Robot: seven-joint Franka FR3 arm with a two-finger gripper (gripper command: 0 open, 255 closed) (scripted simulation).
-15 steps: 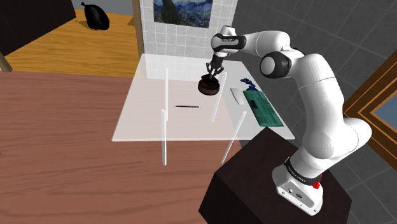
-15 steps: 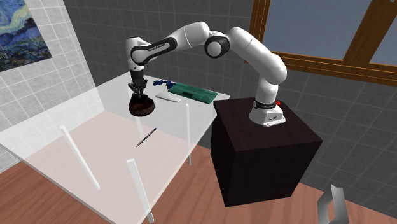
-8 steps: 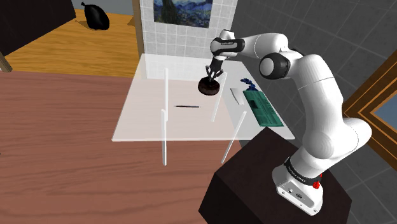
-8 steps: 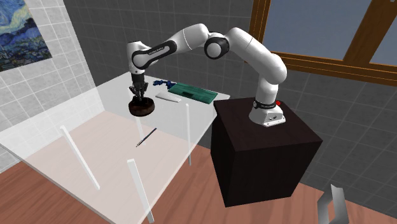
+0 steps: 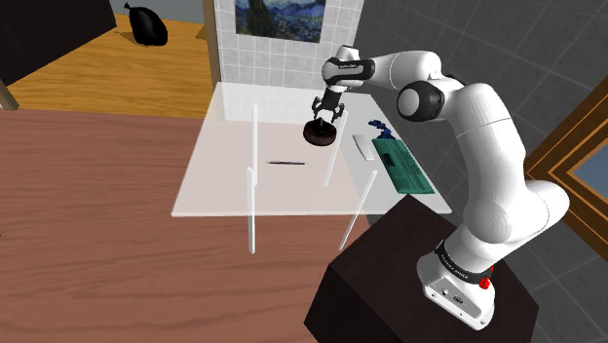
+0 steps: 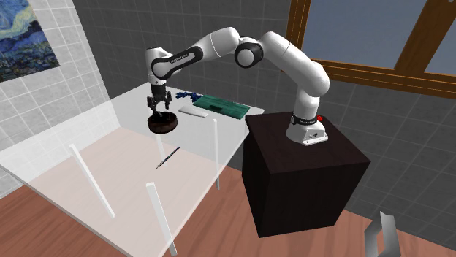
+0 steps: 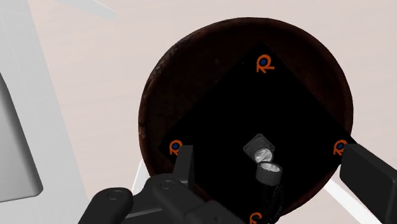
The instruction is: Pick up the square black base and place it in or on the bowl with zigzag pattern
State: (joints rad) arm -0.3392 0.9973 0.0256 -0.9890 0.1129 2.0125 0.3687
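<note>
We saw a grey tiled wall (image 6: pixel 109 36), a blue painting (image 5: pixel 281 18), a wood-framed window (image 6: pixel 365 29), reddish plank floor (image 5: pixel 88 195) and a clear table (image 5: pixel 219 166).

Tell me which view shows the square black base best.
The wrist view: the square black base lies inside the dark brown bowl, its orange corner marks plain. The shoulder view and second exterior view show the bowl as a small dark shape on the clear table; the base itself cannot be made out there.
</note>
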